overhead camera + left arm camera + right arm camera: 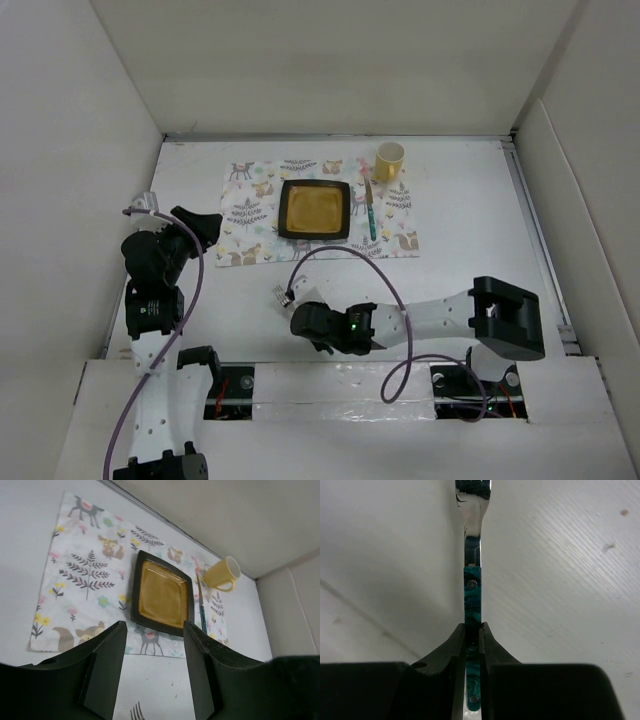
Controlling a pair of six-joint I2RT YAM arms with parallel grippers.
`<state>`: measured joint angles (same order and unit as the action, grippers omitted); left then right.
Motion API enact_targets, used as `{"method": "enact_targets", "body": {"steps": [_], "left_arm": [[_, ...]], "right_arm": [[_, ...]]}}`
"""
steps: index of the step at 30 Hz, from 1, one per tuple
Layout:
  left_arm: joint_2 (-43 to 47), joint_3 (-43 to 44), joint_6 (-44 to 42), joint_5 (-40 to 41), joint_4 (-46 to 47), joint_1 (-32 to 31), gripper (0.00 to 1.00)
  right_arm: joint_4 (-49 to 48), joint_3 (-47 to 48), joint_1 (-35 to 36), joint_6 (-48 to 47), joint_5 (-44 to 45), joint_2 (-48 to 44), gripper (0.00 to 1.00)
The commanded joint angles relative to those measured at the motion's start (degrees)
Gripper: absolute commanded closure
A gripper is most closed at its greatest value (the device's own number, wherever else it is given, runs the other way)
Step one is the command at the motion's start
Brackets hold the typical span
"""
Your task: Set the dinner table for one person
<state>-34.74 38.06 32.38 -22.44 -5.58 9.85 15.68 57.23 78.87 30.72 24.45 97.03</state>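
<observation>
Where the right claw (472, 627) sits low over the dinner table (470, 220), its two black fingers (455, 645) stand almost together and pinch the teal handle of a fork (472, 587) from either side. The handle runs straight out ahead of the fingertips, and the bare steel neck carries on to the top edge of the wrist view. The handle's rear end shows in the narrow slot between the fingers. Whether the fork lies on the white tabletop or hangs just above it cannot be told.

The left claw (154, 625) holds nothing; its fingers are set wide apart and touch nothing. Ahead of it and below lies a printed mat (75, 570), bearing a dark square plate (162, 597) with a yellow centre. Just right of the plate lies a knife (202, 615), and beyond that a yellow mug (222, 573) stands at the mat's far right corner. Seen from above, the mat lies beyond the right claw, well apart from it.
</observation>
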Motion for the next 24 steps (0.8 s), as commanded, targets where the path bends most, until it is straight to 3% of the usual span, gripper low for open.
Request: {"method": "enact_targets", "body": {"steps": [1,3,7,10,14,24], "left_arm": [[0.6,3.6,3.3,8.8,-2.1,0.3,0.54],[1.1,3.5,3.2,9.5,-2.7,0.3,0.54],[2.4,3.2,3.2,10.7,-2.7,0.3,0.53],[2.9,3.7,3.9,12.3,-3.6,0.3,0.53],[2.7,4.3,4.8,12.9,-4.2,0.3,0.50],[4.4,3.7,5.2,11.5,-3.6,0.3,0.46]], "right_arm": [[-4.2,8.2,0.1,-5.2,-0.5,-4.9,1.00],[-6.4,11.4,-2.4,-8.3,0.4,-2.1,1.00],[-7.7,28.5,-10.7,-9.1,-0.9,9.8,1.00],[-7.4,38.5,-14.8,-6.4,1.5,20.0,1.00],[-1.0,60.3,-19.0,1.9,1.1,32.7,1.00],[2.6,78.5,-22.5,11.1,-2.7,48.7,1.00]]}}
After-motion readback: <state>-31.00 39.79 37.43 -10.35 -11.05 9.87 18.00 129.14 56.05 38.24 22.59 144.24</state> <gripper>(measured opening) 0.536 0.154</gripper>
